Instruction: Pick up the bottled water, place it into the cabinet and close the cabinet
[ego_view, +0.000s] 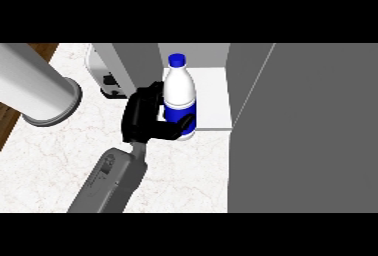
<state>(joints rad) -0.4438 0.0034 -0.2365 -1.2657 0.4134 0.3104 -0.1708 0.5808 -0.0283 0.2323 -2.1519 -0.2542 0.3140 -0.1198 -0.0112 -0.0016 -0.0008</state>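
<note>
The cabinet (303, 125) is filling the right of the head view, its big grey door (310, 150) standing open toward the viewer and its pale shelf (214, 100) showing in the gap behind. The marble counter (52, 165) is spreading out below and to the left, carrying a thick grey cylinder (37, 87) at the far left and a small white appliance (107, 80) near the back. One grey forearm (114, 180) is coming up from the lower edge, and which arm it is cannot be told from this view; the other hand is not showing. Its black hand (148, 117) is curling round the lower half of the water bottle (179, 90), thumb hooking across the blue label, so it is pinching the bottle rather than spread. The bottle is standing upright with its blue cap (176, 60) on top, its base right at the front edge of the shelf, seemingly half on it. The step in hand appears to be setting the bottle inside. To do it well, the robot should be keeping the bottle upright, carrying it further onto the shelf, well behind the edge, before opening the fingers, then drawing the hand straight back so it is not tipping the bottle or catching the door.
</note>
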